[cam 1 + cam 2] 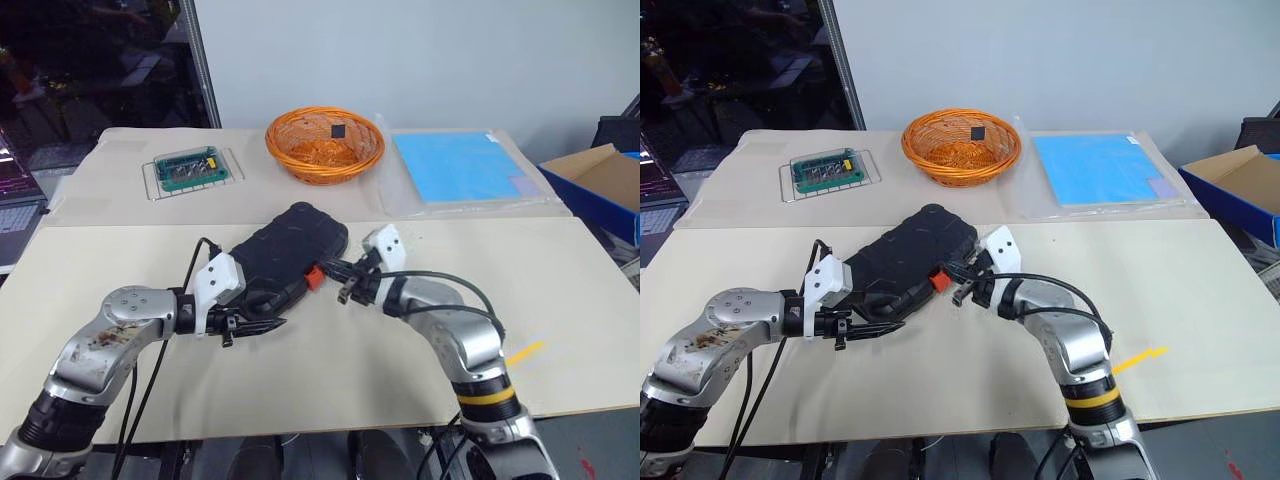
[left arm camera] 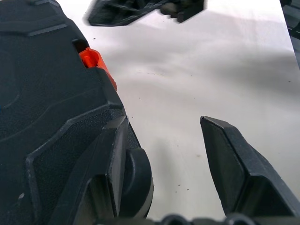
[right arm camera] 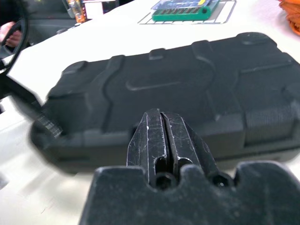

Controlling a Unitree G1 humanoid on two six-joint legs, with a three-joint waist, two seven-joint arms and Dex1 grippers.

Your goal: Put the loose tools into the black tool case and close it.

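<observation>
We see the black tool case lying lid-down, closed, on the counter, its orange latch facing us. Our left gripper keeps its fingers parted at the near corner, likely steadying it. Our right gripper holds nothing, fingers pressed together, tips at the latch, probably to snap it.
</observation>
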